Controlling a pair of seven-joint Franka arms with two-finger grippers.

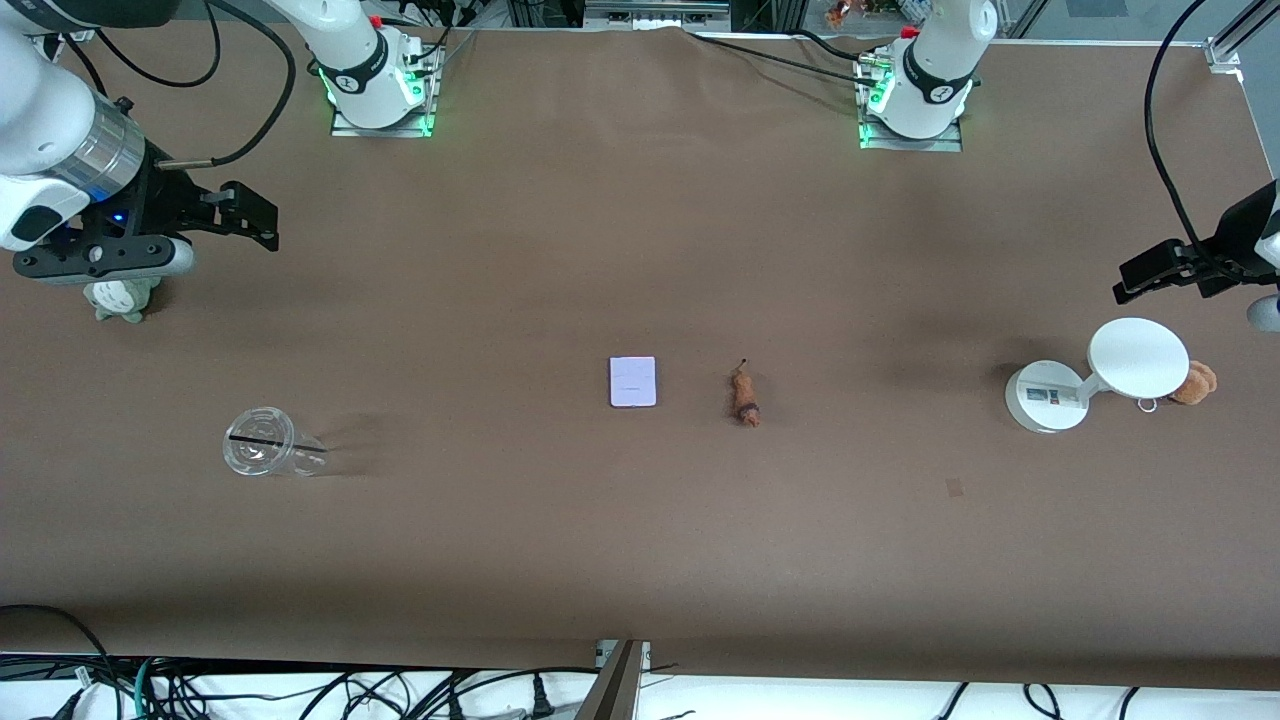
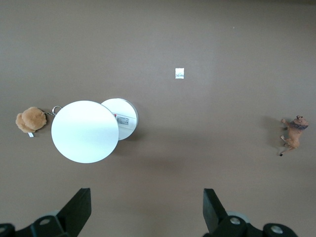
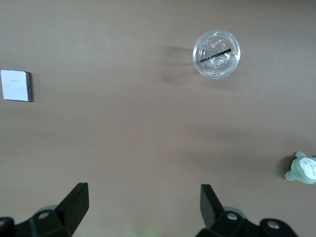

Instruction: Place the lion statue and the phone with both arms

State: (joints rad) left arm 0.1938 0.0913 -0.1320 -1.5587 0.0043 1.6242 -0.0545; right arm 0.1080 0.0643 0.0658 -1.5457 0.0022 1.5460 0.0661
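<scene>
The phone (image 1: 633, 381), a pale lavender-white rectangle, lies flat at the table's middle. The lion statue (image 1: 745, 397), small and orange-brown, lies beside it toward the left arm's end. The phone shows in the right wrist view (image 3: 16, 85) and the lion in the left wrist view (image 2: 294, 134). My right gripper (image 1: 258, 220) is open and empty, held up over the right arm's end of the table (image 3: 143, 200). My left gripper (image 1: 1140, 277) is open and empty, up over the left arm's end near the white stand (image 2: 146, 202).
A clear plastic cup (image 1: 265, 443) stands upright and a grey-green plush (image 1: 122, 300) sits under my right gripper. A white round-based stand (image 1: 1090, 385) and a brown plush with a ring (image 1: 1195, 382) sit at the left arm's end.
</scene>
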